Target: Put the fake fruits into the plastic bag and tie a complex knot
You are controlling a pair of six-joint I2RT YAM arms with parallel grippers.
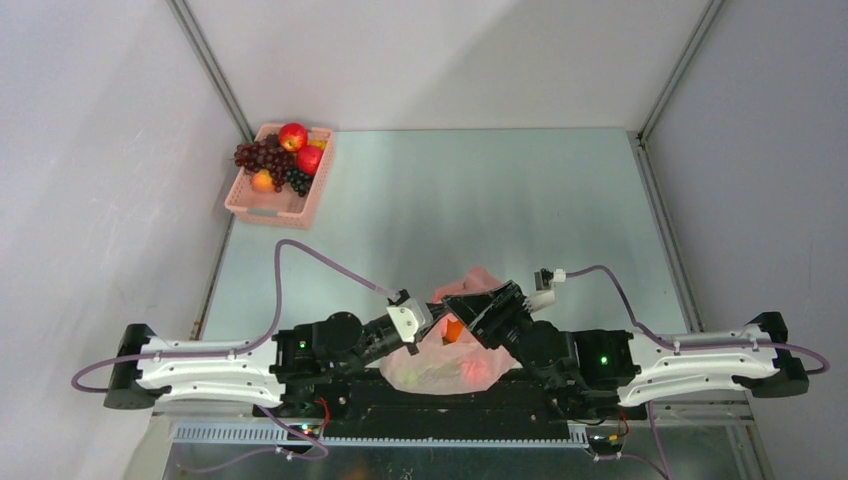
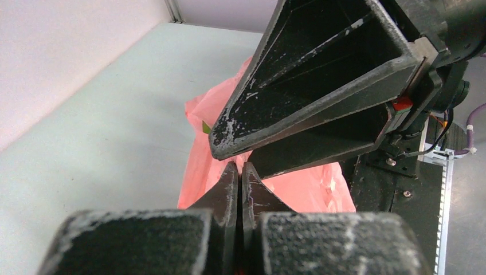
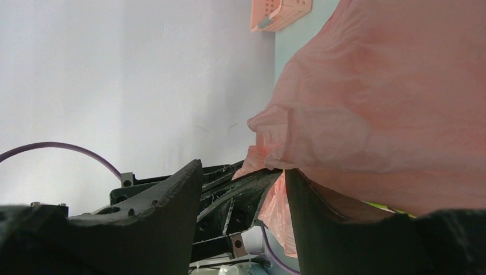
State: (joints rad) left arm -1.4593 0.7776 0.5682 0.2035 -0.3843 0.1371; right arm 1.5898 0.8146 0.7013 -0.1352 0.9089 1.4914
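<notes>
The plastic bag [image 1: 455, 355] lies between the two arm bases, thin pink film with an orange fruit [image 1: 453, 331] showing at its mouth and green and red shapes inside. My left gripper [image 1: 437, 318] is shut, its tips [image 2: 240, 167] pinching the bag's film [image 2: 298, 189]. My right gripper [image 1: 455, 305] stands open right over it. Its fingers [image 2: 321, 86] straddle the left gripper's tips. In the right wrist view the bag [image 3: 390, 103] drapes over my right gripper's [image 3: 242, 169] right finger. More fake fruits, red apples [image 1: 292, 136] and grapes [image 1: 258, 155], sit in the basket.
A pink lattice basket [image 1: 262, 205] stands at the table's far left corner, also seen as a basket [image 3: 281, 12] in the right wrist view. Purple cables [image 1: 310, 250] arc over the table from both wrists. White walls close in left and right.
</notes>
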